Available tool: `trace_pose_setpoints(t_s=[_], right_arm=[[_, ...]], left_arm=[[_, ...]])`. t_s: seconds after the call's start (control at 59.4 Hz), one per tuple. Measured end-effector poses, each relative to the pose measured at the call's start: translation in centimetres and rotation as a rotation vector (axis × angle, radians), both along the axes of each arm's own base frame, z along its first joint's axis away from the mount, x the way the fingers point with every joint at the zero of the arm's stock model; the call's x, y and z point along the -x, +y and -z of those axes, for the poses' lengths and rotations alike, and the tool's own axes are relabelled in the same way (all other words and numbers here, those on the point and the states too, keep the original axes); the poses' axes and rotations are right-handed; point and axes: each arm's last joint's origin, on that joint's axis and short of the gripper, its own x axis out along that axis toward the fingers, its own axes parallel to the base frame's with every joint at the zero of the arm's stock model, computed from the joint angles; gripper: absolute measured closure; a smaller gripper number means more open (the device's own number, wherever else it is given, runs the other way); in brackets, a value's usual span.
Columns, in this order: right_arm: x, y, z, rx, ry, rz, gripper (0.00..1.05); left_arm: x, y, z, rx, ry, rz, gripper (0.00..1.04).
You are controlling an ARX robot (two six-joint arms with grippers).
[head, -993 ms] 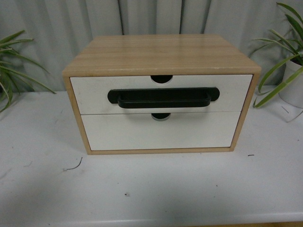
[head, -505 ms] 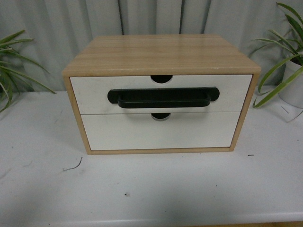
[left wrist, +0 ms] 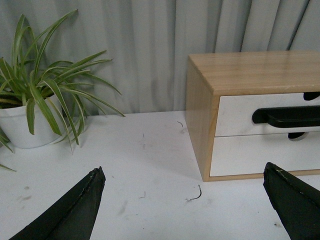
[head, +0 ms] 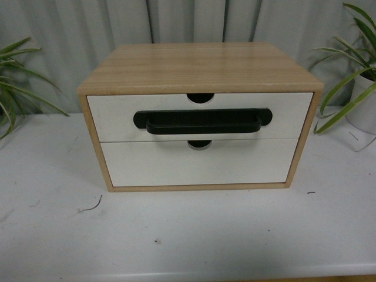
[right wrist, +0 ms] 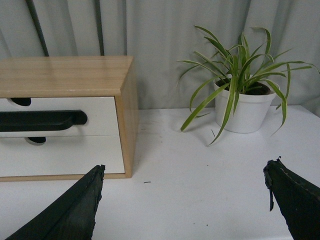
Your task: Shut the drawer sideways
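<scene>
The drawer (head: pixel 117 117) is the upper one in a light wood cabinet (head: pixel 200 67); it has a white front, a long black bar handle (head: pixel 202 121) and a half-round notch in its top edge. It stands flush with the plain white lower drawer front (head: pixel 200 164). It also shows in the left wrist view (left wrist: pixel 235 115) and the right wrist view (right wrist: pixel 100 117). My left gripper (left wrist: pixel 185 200) is open and empty, short of the cabinet's left corner. My right gripper (right wrist: pixel 185 200) is open and empty, short of the cabinet's right corner. Neither arm shows in the front view.
The cabinet stands on a white table (head: pixel 188 235). A potted plant in a white pot (left wrist: pixel 25 125) is at the table's left, another (right wrist: pixel 245 112) at the right. A grey curtain (head: pixel 188 20) hangs behind. A small dark wire scrap (head: pixel 91 205) lies on the table.
</scene>
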Motion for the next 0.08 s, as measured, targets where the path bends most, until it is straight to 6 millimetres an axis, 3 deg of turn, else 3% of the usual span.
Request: trace_pose_setpoints(t_s=[0.084], right_arm=[[0.0, 0.0, 0.0, 0.0, 0.0, 0.0, 0.06]], left_arm=[[0.0, 0.0, 0.0, 0.0, 0.0, 0.0, 0.07]])
